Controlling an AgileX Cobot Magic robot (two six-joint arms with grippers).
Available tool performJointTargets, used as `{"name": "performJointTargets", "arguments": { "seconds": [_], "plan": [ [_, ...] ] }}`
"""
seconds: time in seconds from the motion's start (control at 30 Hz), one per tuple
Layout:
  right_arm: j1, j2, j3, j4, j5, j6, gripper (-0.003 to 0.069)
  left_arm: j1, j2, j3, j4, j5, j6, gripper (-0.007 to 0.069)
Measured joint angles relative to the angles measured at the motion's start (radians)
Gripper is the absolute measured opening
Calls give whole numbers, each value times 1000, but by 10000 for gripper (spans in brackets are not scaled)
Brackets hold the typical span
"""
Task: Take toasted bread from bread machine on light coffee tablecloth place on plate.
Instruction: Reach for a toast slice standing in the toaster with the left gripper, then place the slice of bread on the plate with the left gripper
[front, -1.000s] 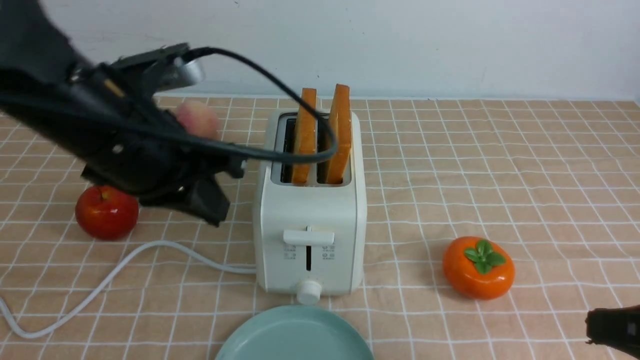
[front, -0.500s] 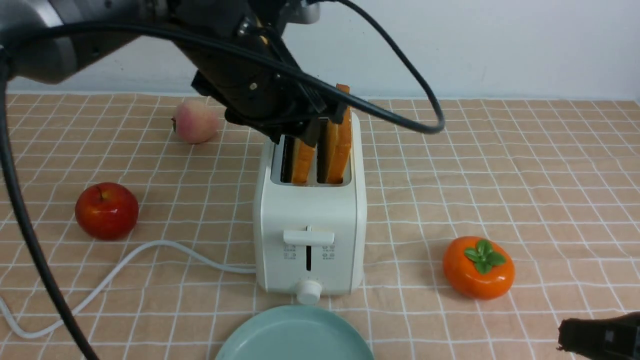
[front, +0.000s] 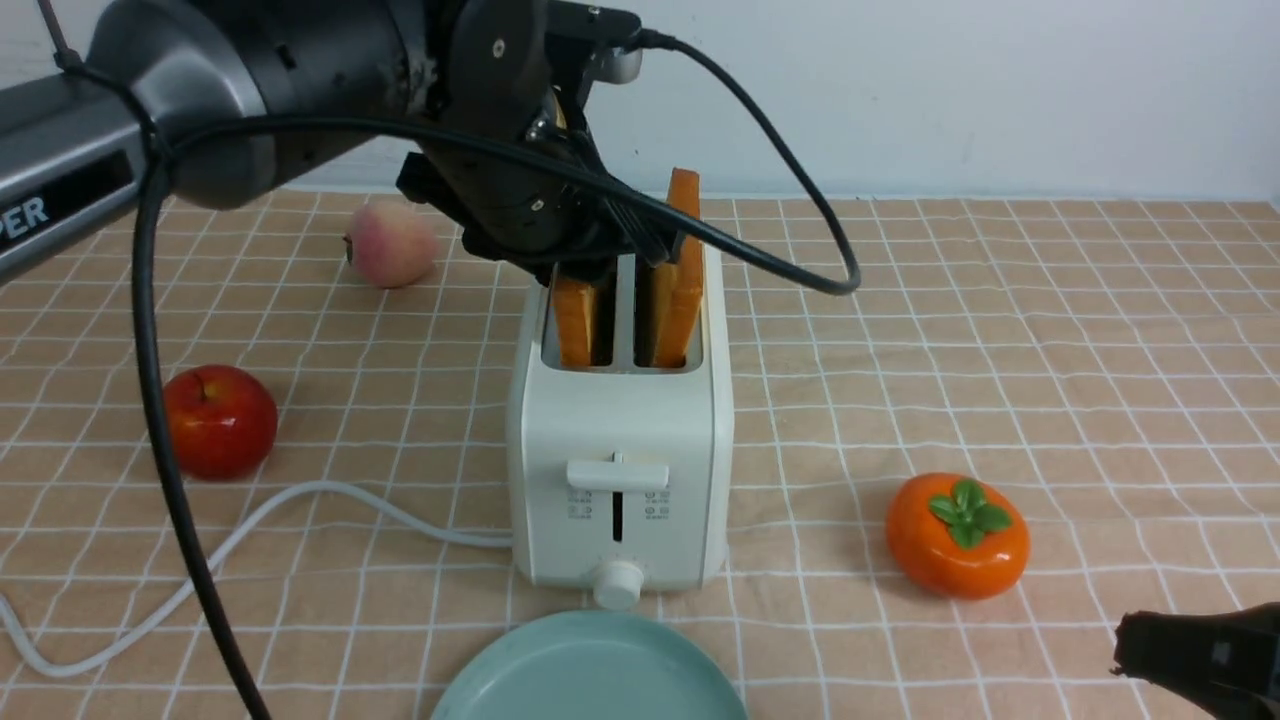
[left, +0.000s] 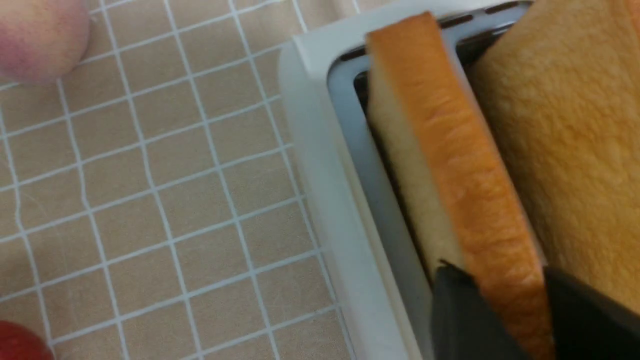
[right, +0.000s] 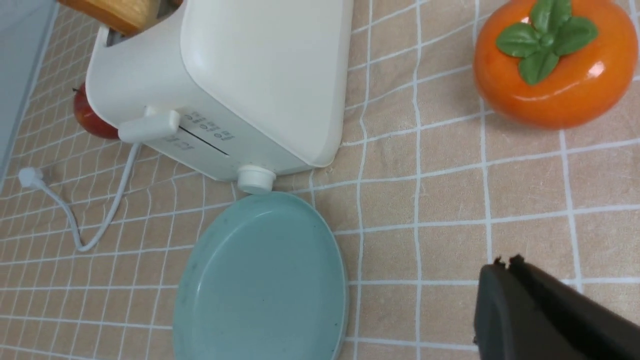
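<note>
The cream-white bread machine (front: 620, 440) stands mid-table on the light coffee tablecloth (front: 1000, 330). Two slices of toasted bread stand in its slots. My left gripper (front: 590, 265) comes down from above on the left slice (front: 575, 320). In the left wrist view its black fingers (left: 460, 310) straddle that slice (left: 450, 165), and the left gripper (left: 505, 300) is still closing on it. The right slice (front: 683, 270) stands free beside it. The mint-green plate (front: 590, 670) lies bare in front of the toaster. My right gripper (front: 1125, 655) hovers low at the front right, shut and holding nothing (right: 505, 262).
A red apple (front: 220, 420) and a peach (front: 390, 245) lie left of the toaster, and an orange persimmon (front: 957, 535) lies to its right. The white power cord (front: 250, 530) trails left. My left arm's black cable (front: 800, 200) loops over the toaster's right side.
My left arm swung from the toaster's left side to above it, opened, and is closing on the left slice, which now leans to the slot's left wall. The right gripper crept left.
</note>
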Motion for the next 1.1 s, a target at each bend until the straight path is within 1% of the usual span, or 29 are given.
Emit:
{"name": "performJointTargets", "arguments": {
  "seconds": [0.03,0.07,0.17,0.33,0.47,0.5,0.57,0.6,0.63,0.67,0.7,0.73,0.83,0.9,0.93,0.97,1.0,1.03,1.07,1.1],
  "plan": [
    [0,0,1,4,0,0,-4,0,-1,-5,0,4,-3,90],
    [0,0,1,7,0,0,-3,0,-9,-14,0,12,-5,64],
    [0,0,1,17,1,-1,-1,0,-49,-49,0,29,-10,83],
    [0,0,1,27,2,-7,1,0,-202,-99,-23,54,-12,85],
    [0,0,1,29,1,-9,3,0,-310,-102,-91,120,-12,85],
    [0,0,1,30,1,-10,5,0,-365,-90,-153,177,-10,85],
    [0,0,1,30,1,-10,6,0,-419,-38,-230,214,4,85],
    [0,0,1,30,1,-10,6,0,-419,-30,-230,214,6,85],
    [0,0,1,30,1,-12,8,0,-460,48,-303,220,28,85],
    [0,0,1,30,1,-12,8,0,-470,71,-322,219,35,85],
    [0,0,1,30,2,-12,10,0,-506,178,-394,198,63,85],
    [0,0,1,30,2,-12,12,0,-522,222,-428,176,80,85],
    [0,0,1,30,5,-12,15,0,-557,465,-549,53,140,85],
    [0,0,1,30,8,-12,15,0,-558,578,-619,-21,179,85],
    [0,0,1,30,10,-12,15,0,-557,655,-676,-66,211,85],
    [0,0,1,30,10,-12,15,0,-556,667,-695,-83,226,85],
    [0,0,1,30,10,-12,15,0,-556,757,-761,-145,292,85],
    [0,0,1,30,10,-12,15,0,-556,777,-780,-159,310,85],
    [0,0,1,30,12,-12,15,0,-556,845,-853,-213,384,85],
    [0,0,1,30,15,-12,15,0,-552,874,-895,-242,419,85]
  ]
}}
